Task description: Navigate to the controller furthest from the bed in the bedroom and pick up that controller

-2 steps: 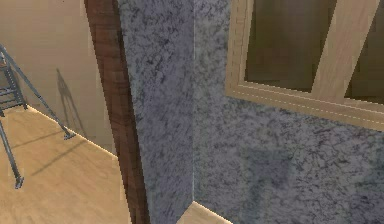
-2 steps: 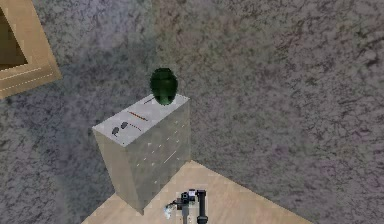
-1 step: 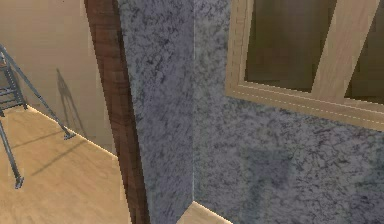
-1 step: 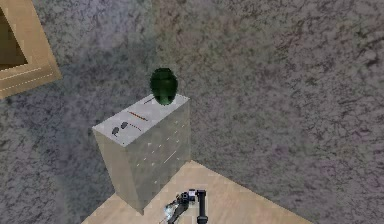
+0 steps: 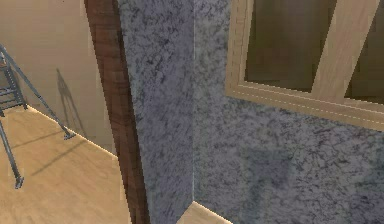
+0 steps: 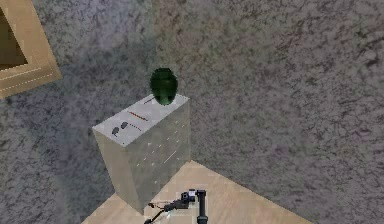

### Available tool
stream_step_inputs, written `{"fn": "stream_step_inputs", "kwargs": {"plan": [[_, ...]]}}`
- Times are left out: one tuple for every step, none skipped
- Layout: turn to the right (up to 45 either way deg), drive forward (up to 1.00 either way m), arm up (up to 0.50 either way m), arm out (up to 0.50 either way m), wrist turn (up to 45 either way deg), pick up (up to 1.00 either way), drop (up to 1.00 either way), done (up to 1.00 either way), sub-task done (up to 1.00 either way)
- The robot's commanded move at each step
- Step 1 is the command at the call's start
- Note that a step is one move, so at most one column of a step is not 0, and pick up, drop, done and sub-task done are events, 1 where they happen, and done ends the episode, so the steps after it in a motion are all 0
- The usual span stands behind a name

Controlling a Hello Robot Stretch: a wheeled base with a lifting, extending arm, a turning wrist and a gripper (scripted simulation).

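A pale grey dresser (image 6: 145,150) stands against the speckled grey wall in the arm side view. On its top sit a dark green vase (image 6: 163,86), a small dark blob (image 6: 120,128) near the left end and a thin reddish-brown strip (image 6: 138,117) beside it. My gripper (image 6: 160,210) shows at the bottom edge, low by the dresser's front corner, with the arm (image 6: 201,205) to its right. Its far end is hard to make out, so I cannot tell whether it holds anything.
The forward view has a speckled grey wall corner (image 5: 160,100) close ahead, edged by a dark wooden post (image 5: 110,80). A tan-framed window (image 5: 310,50) is at the right and a metal ladder (image 5: 12,100) at the left on light wood floor (image 5: 60,180).
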Motion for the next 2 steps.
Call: {"fn": "stream_step_inputs", "kwargs": {"plan": [[0.0,0.0,0.0,0.0,45.0,0.0,0.0,0.0,0.0],[0.0,0.0,-0.3,0.0,0.0,0.0,0.0,0.0,0.0]]}}
